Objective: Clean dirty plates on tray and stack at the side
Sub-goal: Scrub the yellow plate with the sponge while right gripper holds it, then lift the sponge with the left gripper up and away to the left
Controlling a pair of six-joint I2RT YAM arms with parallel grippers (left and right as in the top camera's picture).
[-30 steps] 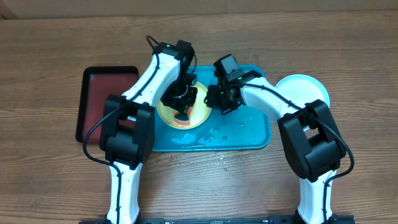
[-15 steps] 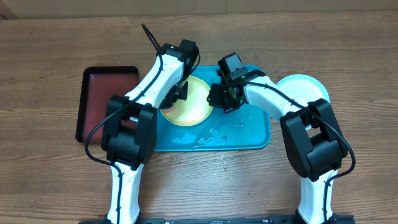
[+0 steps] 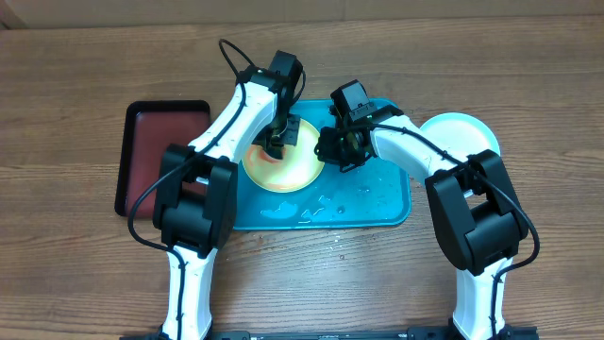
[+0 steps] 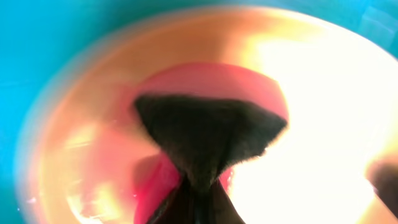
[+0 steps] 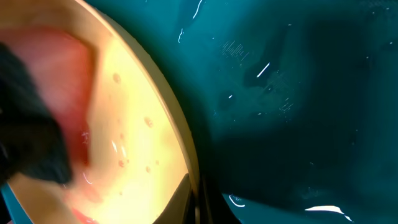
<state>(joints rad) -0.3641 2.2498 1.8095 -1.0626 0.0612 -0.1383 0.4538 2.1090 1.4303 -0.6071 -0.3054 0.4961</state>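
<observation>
The left gripper, clamped on a dark sponge, has swept over the yellow-green plate toward its far side. The right gripper stays closed on the plate's right rim, steadying it on the turquoise tray. A red smear remains, so scrubbing is judged unfinished. A pale mint plate lies on the table beside the tray.

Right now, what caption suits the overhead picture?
Left gripper presses a dark cloth onto the red smear on the yellow-green plate while the right gripper holds its rim, on the turquoise tray.
</observation>
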